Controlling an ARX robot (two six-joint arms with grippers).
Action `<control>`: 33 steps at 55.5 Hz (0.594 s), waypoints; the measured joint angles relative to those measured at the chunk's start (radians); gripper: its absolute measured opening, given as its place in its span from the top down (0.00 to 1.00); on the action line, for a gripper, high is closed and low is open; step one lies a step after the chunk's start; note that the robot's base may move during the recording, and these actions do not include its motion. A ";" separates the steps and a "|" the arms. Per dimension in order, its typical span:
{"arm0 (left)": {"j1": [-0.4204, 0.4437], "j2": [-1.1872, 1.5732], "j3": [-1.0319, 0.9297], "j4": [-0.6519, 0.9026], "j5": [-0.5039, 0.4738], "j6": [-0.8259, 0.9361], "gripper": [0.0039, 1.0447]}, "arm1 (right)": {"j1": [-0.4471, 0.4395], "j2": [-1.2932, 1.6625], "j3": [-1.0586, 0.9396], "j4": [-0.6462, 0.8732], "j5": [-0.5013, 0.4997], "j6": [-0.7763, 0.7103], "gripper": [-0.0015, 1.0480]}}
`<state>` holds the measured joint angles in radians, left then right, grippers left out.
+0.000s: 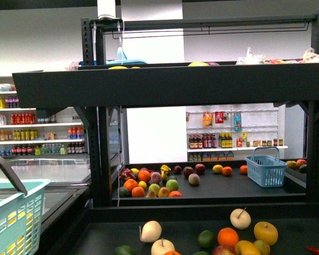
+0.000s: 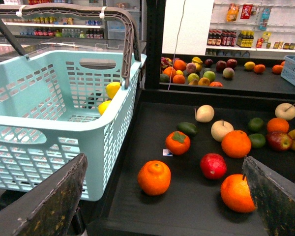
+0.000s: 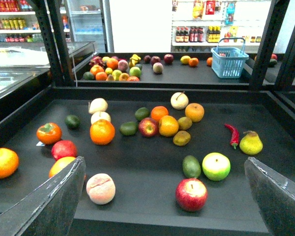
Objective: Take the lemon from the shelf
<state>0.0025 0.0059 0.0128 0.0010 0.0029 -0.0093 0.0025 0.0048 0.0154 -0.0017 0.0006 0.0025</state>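
The overhead camera showed neither arm, only the big black metal shelf [image 1: 165,85] with its wide rimmed tiers, fruit scattered loose on the near tier, and a pale turquoise plastic basket [image 1: 13,218] at the left, presumably parked there to receive picks. A yellow, lemon-like fruit [image 1: 266,232] lay at the near right of that tier, though I could not be sure it was a lemon.

In the left wrist view, the left end effector [image 2: 162,206] hung with its fingers wide apart and empty above the tier's edge, beside the basket [image 2: 64,113], where two yellow lemons [image 2: 112,89] already rested.

In the right wrist view, the right end effector [image 3: 164,196] was likewise spread open, holding nothing, poised over a red apple [image 3: 191,194] and a pale peach [image 3: 100,188]. No certain lemon showed there; an oval yellow fruit [image 3: 168,125] mid-tier seemed the likeliest candidate.
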 joint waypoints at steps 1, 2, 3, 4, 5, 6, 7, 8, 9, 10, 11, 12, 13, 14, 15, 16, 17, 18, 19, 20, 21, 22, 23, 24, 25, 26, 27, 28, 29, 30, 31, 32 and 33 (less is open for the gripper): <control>0.000 0.000 0.000 0.000 -0.001 0.000 0.07 | 0.000 0.000 0.000 0.000 0.001 0.000 0.07; 0.000 0.000 0.000 0.000 -0.003 0.000 0.07 | 0.000 0.000 0.000 0.000 0.002 0.000 0.07; 0.000 0.000 0.000 0.000 -0.003 0.000 0.07 | 0.000 0.000 0.000 0.000 0.001 0.000 0.07; 0.000 0.000 0.000 0.000 -0.004 0.000 0.07 | 0.000 0.000 0.000 0.000 -0.001 0.000 0.07; 0.000 0.000 0.000 0.000 -0.003 0.000 0.07 | 0.000 0.000 0.000 0.000 -0.003 0.000 0.07; 0.000 0.000 0.000 0.000 -0.003 0.000 0.07 | 0.000 0.000 0.000 0.000 -0.002 0.000 0.07; 0.000 0.000 0.000 0.000 -0.003 0.000 0.07 | 0.000 0.000 0.000 0.000 -0.002 0.000 0.07; 0.000 0.000 0.000 0.000 -0.003 0.000 0.07 | 0.000 0.000 0.000 0.000 -0.002 0.000 0.07; 0.000 0.000 0.000 0.000 -0.003 0.000 0.07 | 0.000 0.000 0.000 0.000 -0.002 0.000 0.07; 0.000 0.000 0.000 0.000 -0.002 0.000 0.07 | 0.000 0.000 0.000 0.000 0.000 0.000 0.07; 0.000 0.000 0.000 0.000 -0.002 0.000 0.07 | 0.000 0.000 0.000 0.000 0.002 0.000 0.07; 0.000 0.000 0.000 0.000 -0.003 0.000 0.07 | 0.000 0.000 0.000 0.000 0.002 0.000 0.07; 0.000 0.000 0.000 0.000 -0.003 0.000 0.07 | 0.000 0.000 0.000 0.000 0.002 0.000 0.07; 0.000 0.000 0.000 0.000 -0.003 0.000 0.07 | 0.000 0.000 0.000 0.000 0.001 0.000 0.07; 0.000 0.000 0.000 -0.001 -0.004 0.000 0.07 | 0.000 0.000 0.000 0.000 0.002 0.000 0.07; 0.000 0.000 0.000 -0.001 -0.003 0.000 0.07 | 0.000 0.000 0.000 0.000 0.000 0.000 0.07; 0.000 0.000 0.000 -0.001 -0.003 0.000 0.07 | 0.000 0.000 0.000 0.000 -0.003 0.000 0.07; 0.000 -0.001 0.000 -0.001 -0.003 0.000 0.07 | 0.000 0.000 0.000 0.000 -0.001 0.000 0.07; 0.000 0.000 0.000 -0.001 -0.003 0.000 0.07 | 0.000 -0.001 0.000 0.000 -0.002 0.000 0.07; 0.000 0.000 0.000 -0.001 -0.003 0.000 0.07 | 0.000 -0.001 0.000 0.000 -0.002 0.000 0.07; 0.000 0.000 0.000 -0.001 -0.003 0.000 0.07 | 0.000 -0.001 0.000 0.000 -0.001 0.000 0.07; 0.000 0.000 0.000 -0.001 0.000 0.000 0.07 | 0.000 -0.001 0.000 0.000 -0.002 0.000 0.07; 0.000 0.000 0.000 -0.001 -0.001 0.000 0.07 | 0.000 -0.001 0.000 0.000 0.003 0.000 0.07; 0.000 -0.001 0.000 -0.001 -0.003 0.000 0.07 | 0.000 -0.001 0.000 0.000 0.002 0.000 0.07; 0.000 0.000 0.000 -0.001 -0.003 0.001 0.07 | 0.000 -0.001 0.000 0.000 0.002 0.000 0.07; 0.000 0.000 0.000 -0.001 -0.003 0.000 0.07 | 0.000 -0.001 0.000 0.000 0.002 0.000 0.07; 0.000 0.000 0.000 -0.001 -0.003 0.001 0.07 | 0.000 -0.001 0.000 0.000 0.001 0.000 0.07; 0.000 0.000 0.000 -0.001 -0.003 0.001 0.07 | 0.000 -0.001 0.000 0.000 -0.002 0.000 0.07; 0.000 -0.001 0.000 -0.001 -0.003 0.000 0.07 | 0.000 -0.001 0.000 0.000 -0.001 0.000 0.07; 0.000 -0.001 0.000 -0.001 -0.003 0.000 0.07 | 0.000 -0.001 0.000 0.000 -0.002 0.000 0.07; 0.000 -0.001 0.000 -0.001 -0.003 0.000 0.07 | 0.000 -0.001 0.000 0.000 -0.002 0.000 0.07; 0.000 -0.001 0.000 -0.001 -0.003 0.000 0.07 | 0.000 -0.001 0.000 0.000 -0.001 0.000 0.07; 0.000 -0.001 0.000 -0.001 -0.002 0.001 0.07 | 0.000 -0.001 0.000 0.000 0.000 0.000 0.07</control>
<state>0.0025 0.0051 0.0128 0.0002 0.0010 -0.0086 0.0021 0.0036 0.0151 -0.0013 0.0002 0.0025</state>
